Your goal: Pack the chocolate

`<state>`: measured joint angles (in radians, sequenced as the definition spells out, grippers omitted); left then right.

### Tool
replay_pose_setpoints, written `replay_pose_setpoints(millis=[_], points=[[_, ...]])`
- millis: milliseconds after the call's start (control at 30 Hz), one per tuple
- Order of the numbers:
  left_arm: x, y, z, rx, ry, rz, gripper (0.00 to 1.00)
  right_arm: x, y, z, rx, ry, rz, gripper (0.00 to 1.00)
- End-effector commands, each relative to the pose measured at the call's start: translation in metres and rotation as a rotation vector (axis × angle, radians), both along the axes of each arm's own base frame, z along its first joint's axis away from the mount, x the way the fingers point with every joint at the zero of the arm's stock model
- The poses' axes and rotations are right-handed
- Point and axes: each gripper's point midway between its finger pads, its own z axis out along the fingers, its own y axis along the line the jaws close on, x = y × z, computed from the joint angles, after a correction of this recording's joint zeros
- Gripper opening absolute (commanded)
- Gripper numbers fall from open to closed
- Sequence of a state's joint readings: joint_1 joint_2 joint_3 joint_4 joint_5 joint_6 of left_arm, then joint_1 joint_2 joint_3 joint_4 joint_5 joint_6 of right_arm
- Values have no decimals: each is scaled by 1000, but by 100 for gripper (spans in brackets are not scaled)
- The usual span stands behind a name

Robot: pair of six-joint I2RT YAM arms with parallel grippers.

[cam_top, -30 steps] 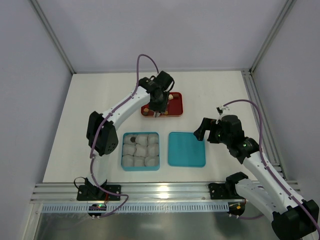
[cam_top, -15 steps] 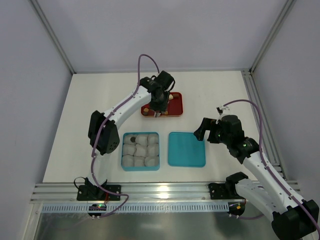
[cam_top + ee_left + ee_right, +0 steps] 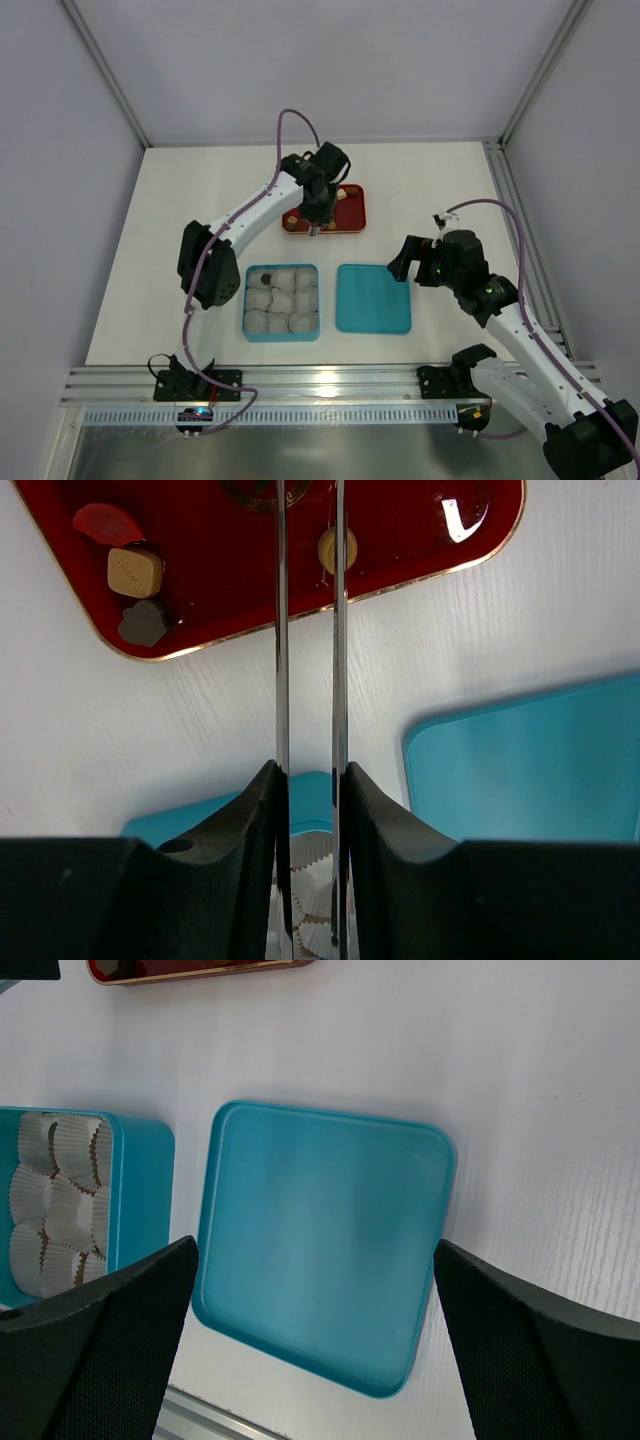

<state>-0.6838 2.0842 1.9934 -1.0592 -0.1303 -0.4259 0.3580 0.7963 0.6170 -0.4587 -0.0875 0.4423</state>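
Observation:
The chocolate lies in a red tray (image 3: pixel 350 208) at the back. In the left wrist view it shows as a red piece (image 3: pixel 105 522), a tan piece (image 3: pixel 135 572), a dark piece (image 3: pixel 143 623) and a cream round piece (image 3: pixel 326 548). My left gripper (image 3: pixel 316 228) hangs over the tray. Its two long thin blades (image 3: pixel 281 630) stand parallel with a narrow gap and nothing seen between them; their tips run off the top edge. One dark piece (image 3: pixel 266 279) sits in a cup of the teal box (image 3: pixel 282 268). My right gripper (image 3: pixel 405 262) is open and empty above the teal lid (image 3: pixel 320 1240).
The teal box holds several white crinkled paper cups (image 3: pixel 55 1200). The flat teal lid (image 3: pixel 373 298) lies right of the box. Grey walls enclose the table; an aluminium rail (image 3: pixel 320 385) runs along the near edge.
The left arm's elbow has shifted very slightly; the gripper stays over the red tray. The right arm has not moved.

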Motion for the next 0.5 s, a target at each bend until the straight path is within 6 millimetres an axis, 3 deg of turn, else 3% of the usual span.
replay_pose_setpoints(millis=[0,467], points=[[7,-2,15,-20,-31,-14,27,6,-1,16,-2,-54,-2,100],[5,-2,50,-59,-75,-17,23,7,0,14,0,-50,-2,100]])
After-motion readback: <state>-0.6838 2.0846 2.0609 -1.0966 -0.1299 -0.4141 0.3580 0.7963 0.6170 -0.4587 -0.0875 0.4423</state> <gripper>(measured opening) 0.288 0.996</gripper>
